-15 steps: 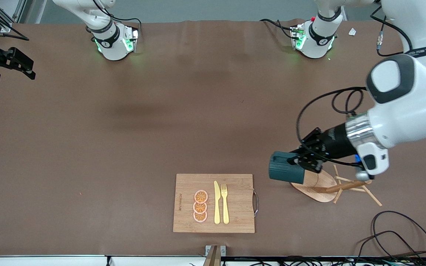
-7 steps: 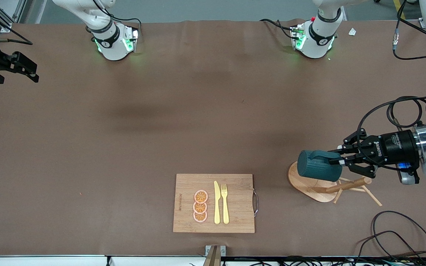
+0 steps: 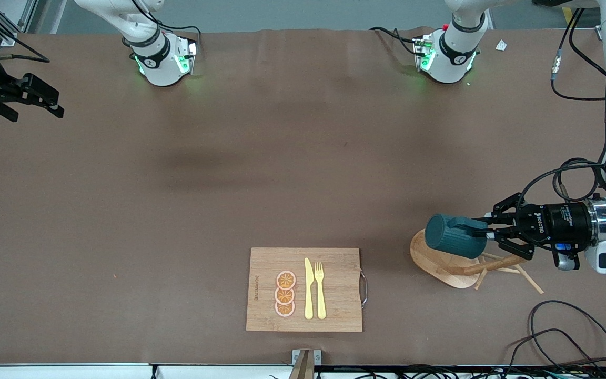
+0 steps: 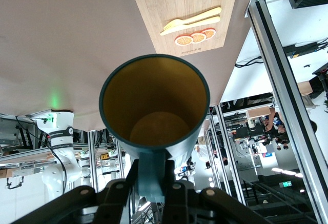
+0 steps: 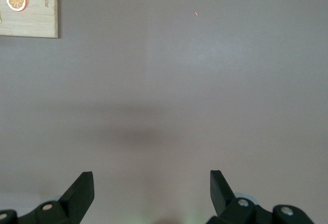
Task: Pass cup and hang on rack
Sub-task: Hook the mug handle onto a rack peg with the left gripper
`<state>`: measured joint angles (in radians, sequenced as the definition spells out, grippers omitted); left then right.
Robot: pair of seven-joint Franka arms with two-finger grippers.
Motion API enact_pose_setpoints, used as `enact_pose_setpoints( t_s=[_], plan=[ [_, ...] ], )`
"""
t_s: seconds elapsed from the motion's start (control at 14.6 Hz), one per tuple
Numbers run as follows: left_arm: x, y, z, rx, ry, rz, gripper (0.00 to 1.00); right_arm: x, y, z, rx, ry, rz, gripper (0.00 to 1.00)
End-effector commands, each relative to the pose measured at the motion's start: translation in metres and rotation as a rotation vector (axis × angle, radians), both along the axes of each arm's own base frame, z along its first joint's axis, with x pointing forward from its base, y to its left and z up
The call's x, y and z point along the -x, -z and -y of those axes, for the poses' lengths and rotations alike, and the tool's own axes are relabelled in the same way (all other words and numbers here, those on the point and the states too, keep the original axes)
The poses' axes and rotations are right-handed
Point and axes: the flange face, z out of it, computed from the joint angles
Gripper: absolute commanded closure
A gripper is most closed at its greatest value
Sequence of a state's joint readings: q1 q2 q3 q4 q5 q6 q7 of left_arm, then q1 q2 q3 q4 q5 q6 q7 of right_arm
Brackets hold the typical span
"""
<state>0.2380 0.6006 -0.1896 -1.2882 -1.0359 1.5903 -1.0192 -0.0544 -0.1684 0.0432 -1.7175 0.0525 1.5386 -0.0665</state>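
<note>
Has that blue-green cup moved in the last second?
Yes. The cup, clamped in the left gripper, shifted further over the rack.

I count one cup (image 3: 453, 235) in my views, dark teal outside and mustard yellow inside, with a single loop handle. There is one rack (image 3: 453, 262), a light wooden mug tree lying tipped over on the table; how many pegs it has I cannot tell. I see one wooden cutting board (image 3: 334, 308), and on it three orange slices (image 3: 285, 293), one yellow knife (image 3: 309, 288) and one yellow fork (image 3: 320, 289). Two arms are on the rig, so I have two grippers: the left gripper (image 3: 484, 229) and the right gripper (image 3: 50, 104).
</note>
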Motion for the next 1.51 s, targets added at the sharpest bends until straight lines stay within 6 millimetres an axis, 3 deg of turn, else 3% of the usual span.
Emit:
enact_pose_setpoints(
  t_s=[0.0,0.34,1.44],
  plan=[
    [-0.001,0.006,-0.005,0.026,0.008,0.001,1.0,-0.001,-0.002,0.004,-0.019,-0.01,-0.003,0.0],
    [-0.003,0.029,-0.011,0.012,0.009,-0.027,1.0,-0.002,-0.001,0.035,-0.005,-0.025,0.001,0.0],
    [-0.007,0.056,-0.042,-0.02,-0.044,-0.065,1.0,-0.002,0.0,0.038,0.061,-0.016,-0.009,0.0]
  ],
)
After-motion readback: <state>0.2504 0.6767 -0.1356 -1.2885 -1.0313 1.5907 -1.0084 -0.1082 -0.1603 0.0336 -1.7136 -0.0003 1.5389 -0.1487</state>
